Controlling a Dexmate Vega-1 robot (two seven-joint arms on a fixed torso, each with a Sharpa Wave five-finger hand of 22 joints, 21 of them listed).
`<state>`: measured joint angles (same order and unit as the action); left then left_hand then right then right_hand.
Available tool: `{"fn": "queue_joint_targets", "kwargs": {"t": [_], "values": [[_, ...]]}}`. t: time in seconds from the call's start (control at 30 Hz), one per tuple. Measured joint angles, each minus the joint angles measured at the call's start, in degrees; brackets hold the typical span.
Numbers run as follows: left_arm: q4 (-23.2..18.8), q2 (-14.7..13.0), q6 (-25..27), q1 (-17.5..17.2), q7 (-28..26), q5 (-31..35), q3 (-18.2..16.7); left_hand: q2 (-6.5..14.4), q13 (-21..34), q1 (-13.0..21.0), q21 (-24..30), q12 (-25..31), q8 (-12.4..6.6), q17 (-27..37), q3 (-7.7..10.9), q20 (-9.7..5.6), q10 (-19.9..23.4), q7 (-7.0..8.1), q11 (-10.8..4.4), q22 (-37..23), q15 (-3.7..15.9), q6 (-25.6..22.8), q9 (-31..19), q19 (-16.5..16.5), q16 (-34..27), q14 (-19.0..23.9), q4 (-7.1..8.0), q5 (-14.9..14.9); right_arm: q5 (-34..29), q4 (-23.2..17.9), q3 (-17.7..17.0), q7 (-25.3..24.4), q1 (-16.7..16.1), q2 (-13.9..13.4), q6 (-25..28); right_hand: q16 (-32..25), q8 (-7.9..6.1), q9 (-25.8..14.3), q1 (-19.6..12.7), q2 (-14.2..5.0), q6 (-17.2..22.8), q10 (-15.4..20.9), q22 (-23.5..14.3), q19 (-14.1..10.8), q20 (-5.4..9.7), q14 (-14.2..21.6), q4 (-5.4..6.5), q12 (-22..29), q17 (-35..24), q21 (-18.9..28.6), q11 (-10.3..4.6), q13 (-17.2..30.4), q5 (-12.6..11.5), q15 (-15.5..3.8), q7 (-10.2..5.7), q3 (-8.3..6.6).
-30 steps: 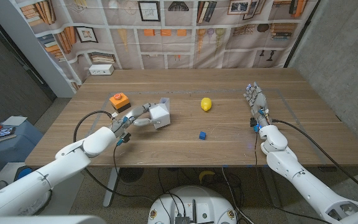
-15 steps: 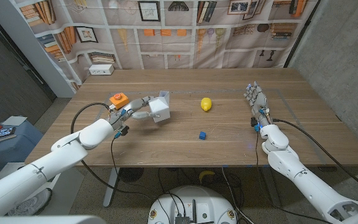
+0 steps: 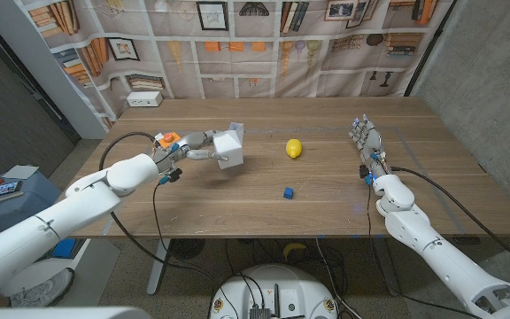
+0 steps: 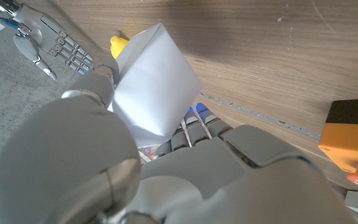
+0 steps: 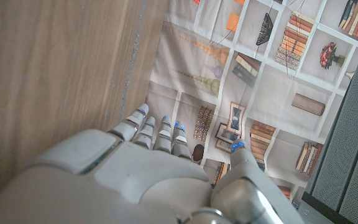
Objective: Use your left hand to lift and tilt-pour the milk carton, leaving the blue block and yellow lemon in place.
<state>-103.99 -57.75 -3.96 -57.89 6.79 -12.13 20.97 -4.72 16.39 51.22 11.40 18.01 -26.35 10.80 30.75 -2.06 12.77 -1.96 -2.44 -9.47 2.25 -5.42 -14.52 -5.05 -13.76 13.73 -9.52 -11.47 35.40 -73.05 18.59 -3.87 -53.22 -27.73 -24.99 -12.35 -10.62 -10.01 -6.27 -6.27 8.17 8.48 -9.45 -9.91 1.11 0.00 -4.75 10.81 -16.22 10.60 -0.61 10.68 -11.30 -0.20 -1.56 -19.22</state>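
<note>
The milk carton (image 3: pixel 228 147) was up off the worktop (image 3: pixel 237 199), held in the left hand (image 3: pixel 197 146) over the left part of the wood. It was a white box and it leaned over, with its pointed top tipped toward the back of the worktop. In the left wrist view the carton (image 4: pixel 151 84) sat tight between the fingers (image 4: pixel 98 78) of that hand (image 4: pixel 160 168), which wrapped around its sides (so that hand was holding it, not just touching it).

The yellow lemon lay on the wood, off to the right of the carton and well apart from it. The little blue block (image 3: pixel 287 192) sat nearer the robot than the lemon, also alone, with nothing touching it.

Just behind the left hand was an orange and black box (image 3: pixel 167 139) on the worktop; in the left wrist view it (image 4: pixel 351 134) showed at the edge.

The right hand (image 3: pixel 366 146) was far over on the right side of the worktop, with nothing in it. Its fingers (image 5: pixel 148 127) were straight and a little apart, pointing away from the robot.

A small white box (image 3: pixel 144 99) sat at the far left corner of the worktop.
</note>
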Motion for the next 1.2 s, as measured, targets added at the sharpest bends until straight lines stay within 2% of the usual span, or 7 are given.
{"fn": "queue_joint_targets", "kwargs": {"t": [0.5, 0.67, 0.7, 0.97, 1.07, 1.13, 1.2], "values": [[-5.6, -5.1, 8.7, 7.1, 8.9, -2.5, 1.4, 0.7, 0.5, -0.2, 0.0, 0.0, -0.44, 0.3, -0.41, 0.0, 0.0, 0.21, 0.0, 0.0, 0.0, 0.2, -0.2, 0.0, 0.0, 0.0, 0.41, 0.0, 0.6, 2.6, 0.1, 2.7, 2.8, -0.1, 0.9, 0.0, 0.0, 0.0, 0.0, 0.0, 0.0, 0.0, 0.0, 0.2, -0.21, 0.0, 0.0, 0.0, 0.0, 0.0, 0.0, 0.0, 0.0, 0.0, 0.0, 0.0], [-6.2, -5.5, 11.5, 7.7, 11.0, -2.1, 1.6, 0.9, 0.7, -0.4, 0.0, 0.0, -0.44, 0.3, -0.71, 0.0, 0.0, 0.21, 0.0, 0.0, 0.0, 0.2, -0.3, -0.6, 0.0, 0.0, 0.23, -0.5, 0.7, 3.5, 0.3, 2.9, 3.5, 0.1, 0.8, 0.0, 0.0, 0.0, 0.0, 0.0, 0.0, 0.0, 0.0, 0.2, -0.21, 0.0, 0.0, 0.0, 0.0, 0.0, 0.0, 0.0, 0.0, 0.0, 0.01, 0.0], [-7.7, -6.7, 12.4, 9.6, 11.8, -1.9, 2.3, 0.9, 0.8, -0.4, 0.0, 0.0, -0.44, 0.3, -0.7, 0.0, 0.0, 0.21, 0.0, 0.0, 0.0, 0.2, -0.3, -0.6, 0.0, 0.0, 0.23, -0.5, 0.8, 3.8, 0.3, 3.5, 3.7, 0.2, 0.5, 0.0, 0.0, 0.0, 0.0, 0.0, 0.0, 0.0, 0.0, 0.2, -0.21, 0.0, 0.0, 0.0, 0.0, 0.0, 0.0, 0.0, 0.0, 0.0, 0.01, 0.0], [-9.5, -8.3, 17.7, 14.5, 17.3, 0.0, 4.4, 1.1, 1.0, -0.7, 0.0, 0.0, -0.66, 0.3, -1.06, 0.0, 0.0, -0.09, 0.0, 0.0, 0.0, 1.0, -0.3, -0.6, 0.0, 0.0, 0.24, -0.5, 1.0, 5.8, 0.6, 4.5, 4.7, 0.7, 0.0, 0.0, 0.0, 0.0, 0.0, 0.0, 0.0, 0.0, 0.0, 0.2, -0.2, 0.0, 0.0, 0.0, 0.0, 0.0, 0.0, 0.0, 0.0, 0.0, 0.01, 0.0], [-9.5, -8.3, 19.1, 14.5, 19.1, 1.1, 4.4, 1.4, 1.2, -1.0, 0.0, 0.0, -0.66, 0.3, -1.36, 0.0, 0.0, -0.18, 0.0, 0.0, 0.0, 1.2, -0.3, -0.6, 0.0, 0.0, 0.4, -0.5, 1.2, 6.5, 0.6, 5.2, 5.1, 1.0, -0.3, 0.0, 0.0, 0.0, 0.0, 0.0, 0.0, 0.0, 0.0, 0.2, -0.2, 0.0, 0.0, 0.0, 0.2, 0.0, 0.0, 0.0, 0.0, 0.0, 0.01, 0.0], [-10.8, -8.6, 20.8, 18.0, 21.1, 2.6, 6.2, 1.6, 1.3, -0.8, 0.0, 0.0, -0.78, 0.3, -1.36, 0.0, 0.0, -0.18, 0.0, 0.0, 0.0, 1.2, -0.4, -0.6, 0.0, 0.0, 0.4, -0.5, 1.3, 6.9, 0.6, 5.4, 5.2, 1.1, -0.4, 0.0, 0.0, 0.0, 0.0, 0.0, 0.0, 0.0, 0.0, 0.2, -0.2, 0.0, 0.0, 0.0, 0.3, 0.0, 0.0, 0.0, 0.0, 0.0, 0.01, 0.0], [-11.0, -8.6, 22.1, 18.7, 22.7, 4.0, 6.6, 1.8, 1.4, -0.7, 0.0, 0.0, -1.0, 0.3, -1.52, -0.13, 0.0, -0.18, 0.0, 0.0, 0.0, 1.2, -0.5, -0.8, 0.0, 0.0, 0.24, -0.5, 1.3, 7.3, 0.7, 5.5, 5.4, 1.2, -0.5, 0.0, 0.0, 0.0, 0.0, 0.0, 0.0, 0.0, 0.0, 0.2, -0.2, 0.0, 0.0, 0.0, 0.3, 0.0, 0.0, 0.0, 0.0, 0.0, 0.01, 0.0]]}}
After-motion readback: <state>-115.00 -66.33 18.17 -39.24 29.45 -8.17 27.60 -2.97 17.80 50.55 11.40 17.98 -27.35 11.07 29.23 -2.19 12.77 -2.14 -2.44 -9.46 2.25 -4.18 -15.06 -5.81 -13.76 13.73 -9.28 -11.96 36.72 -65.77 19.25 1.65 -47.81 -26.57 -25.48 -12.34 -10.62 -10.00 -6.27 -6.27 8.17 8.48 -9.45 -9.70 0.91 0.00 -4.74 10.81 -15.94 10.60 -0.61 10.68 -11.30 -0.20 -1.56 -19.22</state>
